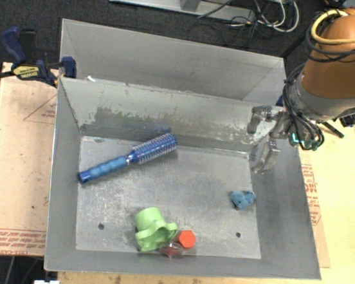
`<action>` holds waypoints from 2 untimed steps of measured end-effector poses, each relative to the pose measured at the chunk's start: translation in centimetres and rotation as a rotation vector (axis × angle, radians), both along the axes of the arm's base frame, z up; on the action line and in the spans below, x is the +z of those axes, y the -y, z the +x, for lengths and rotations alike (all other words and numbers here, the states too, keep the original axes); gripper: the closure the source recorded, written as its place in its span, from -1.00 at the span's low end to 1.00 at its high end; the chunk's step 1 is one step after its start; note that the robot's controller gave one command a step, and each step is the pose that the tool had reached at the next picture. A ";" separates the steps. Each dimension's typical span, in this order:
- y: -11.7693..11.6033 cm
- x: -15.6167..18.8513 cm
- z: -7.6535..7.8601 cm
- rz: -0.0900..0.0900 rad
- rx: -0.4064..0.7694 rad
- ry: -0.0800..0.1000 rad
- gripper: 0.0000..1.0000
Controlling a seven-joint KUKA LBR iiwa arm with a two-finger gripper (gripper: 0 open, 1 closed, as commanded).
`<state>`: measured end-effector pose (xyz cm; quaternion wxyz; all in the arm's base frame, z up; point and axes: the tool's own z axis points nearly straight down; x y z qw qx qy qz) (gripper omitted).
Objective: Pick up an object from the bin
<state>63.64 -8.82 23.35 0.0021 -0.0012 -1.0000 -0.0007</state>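
In the bin (190,192), we see a hairbrush (130,157) lying slantwise across the rear left of the floor, handle end nearest the left wall. At the front middle, a cup (150,229) touches a small capped piece (182,240) on its right. A small lump (242,200) sits alone near the right wall. The gripper (262,161) hangs at the rear right corner, behind that lump.

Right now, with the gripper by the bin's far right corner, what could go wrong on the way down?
The gripper hangs close to the grey metal bin's right wall, so a straight descent might scrape it. The small blue crumpled lump nearest it lies low and near that wall, so a grasp may slip off or push it aside.
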 end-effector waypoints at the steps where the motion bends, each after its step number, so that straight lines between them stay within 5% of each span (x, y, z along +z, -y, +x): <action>1: 4.8 -10.4 -2.2 0.001 0.205 0.000 -1.00; 2: 3.7 -15.8 -5.1 0.004 0.794 0.003 -1.00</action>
